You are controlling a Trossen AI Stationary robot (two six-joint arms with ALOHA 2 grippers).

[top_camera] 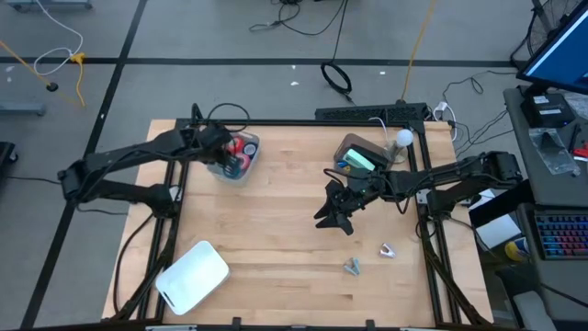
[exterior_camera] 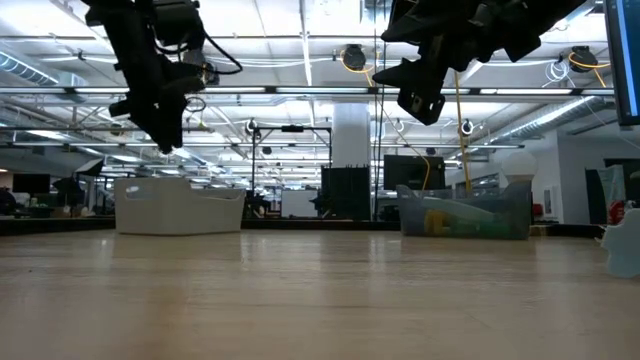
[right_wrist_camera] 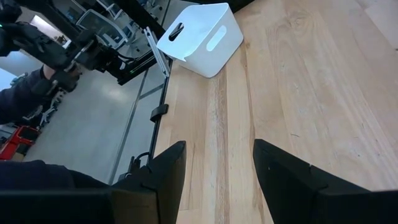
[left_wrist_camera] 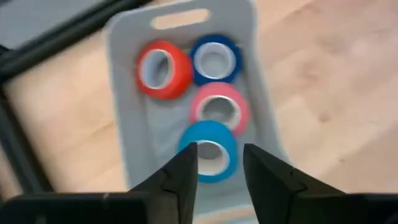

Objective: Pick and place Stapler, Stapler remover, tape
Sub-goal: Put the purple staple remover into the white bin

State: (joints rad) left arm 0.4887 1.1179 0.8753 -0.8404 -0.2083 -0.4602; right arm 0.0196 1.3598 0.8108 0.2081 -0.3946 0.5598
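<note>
High view: the left gripper (top_camera: 223, 147) hovers over the clear bin (top_camera: 248, 164), which holds the tape (top_camera: 243, 147). The right gripper (top_camera: 336, 213) waits well apart from the bin, empty, jaws apart.

Left wrist view: jaws apart, nothing held. All four rolls lie flat, holes facing up. Better to descend straight, one finger (left_wrist_camera: 180, 180) inside the blue roll (left_wrist_camera: 210, 151).

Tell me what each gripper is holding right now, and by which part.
Nothing is held. The left gripper hangs open above the tape rolls in the grey bin; the right gripper is open over bare table.
</note>
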